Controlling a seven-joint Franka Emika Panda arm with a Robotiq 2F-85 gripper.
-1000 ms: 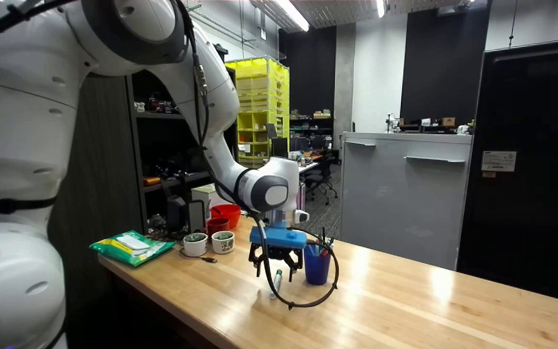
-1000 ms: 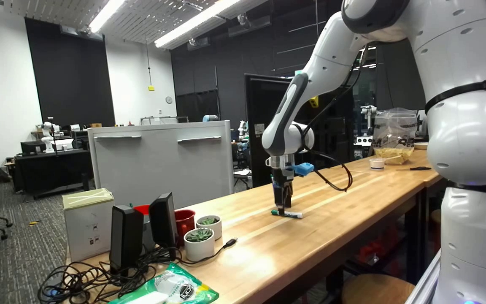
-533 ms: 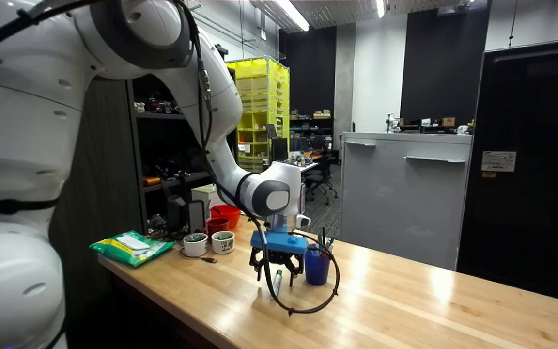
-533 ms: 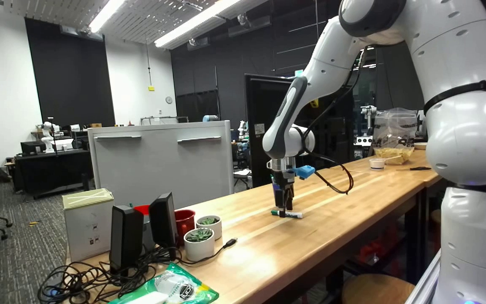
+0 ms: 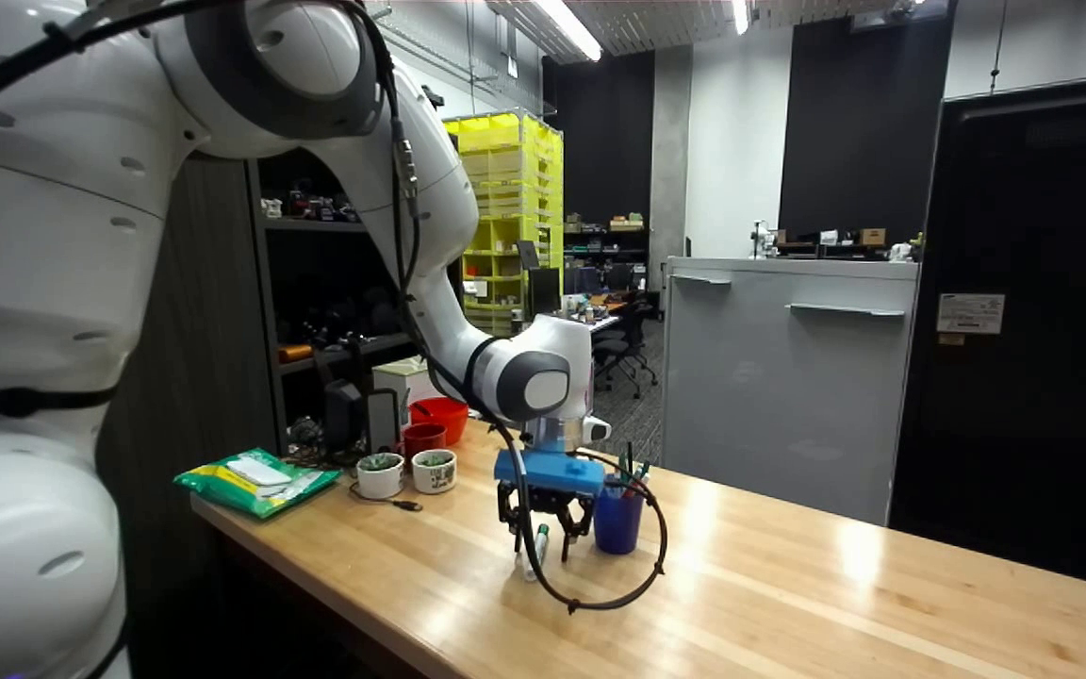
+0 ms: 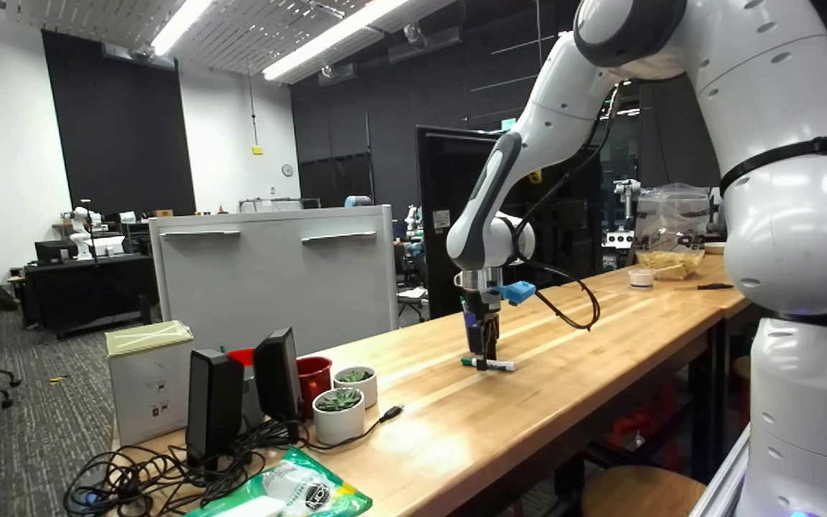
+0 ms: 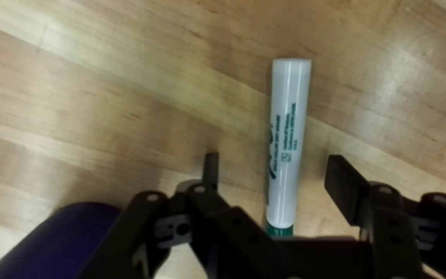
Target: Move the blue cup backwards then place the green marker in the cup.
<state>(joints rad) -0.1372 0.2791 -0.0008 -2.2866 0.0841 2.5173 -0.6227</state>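
Note:
The green marker [image 7: 288, 155] lies flat on the wooden table, its white barrel and green cap showing in the wrist view. My gripper [image 7: 273, 157] is down around it, open, one finger on each side with gaps to the barrel; part of the cap is hidden under the gripper body. In an exterior view the fingertips hang close to the tabletop at the marker [image 6: 504, 366]. The blue cup [image 5: 618, 525] stands upright right beside the gripper, with pens sticking out of it. Its dark-blue side [image 7: 62, 240] fills the lower left corner of the wrist view.
Two white potted succulents [image 6: 339, 416], a red mug [image 6: 314, 377] and black speakers [image 6: 214, 406] with tangled cables stand at one table end. A green packet [image 5: 258, 481] lies near the edge. The arm's black cable loop [image 5: 600, 604] hangs in front of the cup.
My gripper has come down a little towards the table, and its fingers have moved closer together around the marker. Marker and cup have stayed in place.

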